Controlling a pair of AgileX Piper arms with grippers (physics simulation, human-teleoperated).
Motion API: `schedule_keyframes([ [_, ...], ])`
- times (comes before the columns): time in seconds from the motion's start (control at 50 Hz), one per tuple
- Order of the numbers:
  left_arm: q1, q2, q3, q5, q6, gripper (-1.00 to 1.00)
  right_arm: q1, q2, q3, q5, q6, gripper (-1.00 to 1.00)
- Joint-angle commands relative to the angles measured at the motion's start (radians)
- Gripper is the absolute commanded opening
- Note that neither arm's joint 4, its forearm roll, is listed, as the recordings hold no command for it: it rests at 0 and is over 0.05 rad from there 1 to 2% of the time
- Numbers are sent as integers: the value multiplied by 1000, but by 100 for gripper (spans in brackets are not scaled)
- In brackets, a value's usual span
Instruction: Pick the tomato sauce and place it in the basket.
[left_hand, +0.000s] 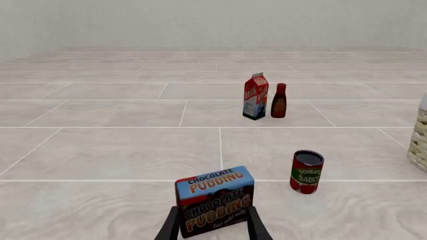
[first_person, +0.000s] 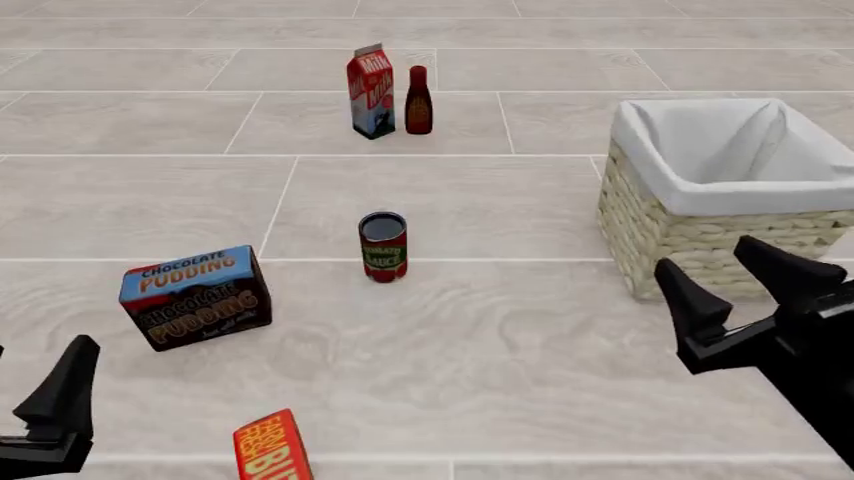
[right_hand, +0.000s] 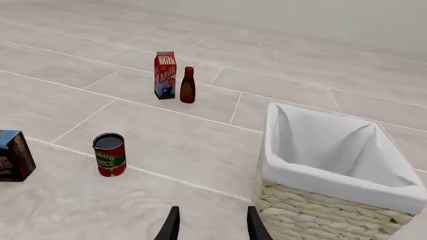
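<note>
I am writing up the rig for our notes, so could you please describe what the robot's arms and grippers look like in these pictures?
Both grippers are plain matte black. The right gripper has two flat, tapering, blade-like fingers on a blocky, angular black body. Of the left gripper only one similar pointed black finger shows at the front view's edge. The wrist views show slim black finger pairs. No cables, markings or coloured parts are visible.

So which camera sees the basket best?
The front view: most of the basket shows, wicker walls, white lining and hollow inside. The right wrist view shows it big and close, but its lower edge is cut off. The left wrist view catches only a sliver at the picture's edge.
</note>
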Motion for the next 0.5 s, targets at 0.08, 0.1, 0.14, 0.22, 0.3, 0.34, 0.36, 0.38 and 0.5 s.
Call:
schedule_keyframes([
  [0.08, 0, 0, 0, 0, 0, 100, 102, 179, -66, -79, 19, 100],
  [0.1, 0, 0, 0, 0, 0, 100, 110, 195, -69, -89, 19, 100],
  [0.14, 0, 0, 0, 0, 0, 100, 127, 218, -77, -99, 20, 100],
  [0.22, 0, 0, 0, 0, 0, 100, 149, 254, -97, -105, 28, 100],
  [0.3, 0, 0, 0, 0, 0, 100, 211, 389, -141, -163, 26, 100],
  [0.34, 0, 0, 0, 0, 0, 100, 213, 428, -156, -181, 28, 100],
  [0.36, 0, 0, 0, 0, 0, 100, 214, 436, -159, -185, 27, 100],
  [0.38, 0, 0, 0, 0, 0, 100, 218, 456, -167, -187, 25, 100],
  [0.5, 0, 0, 0, 0, 0, 100, 242, 548, -212, -211, 39, 100],
])
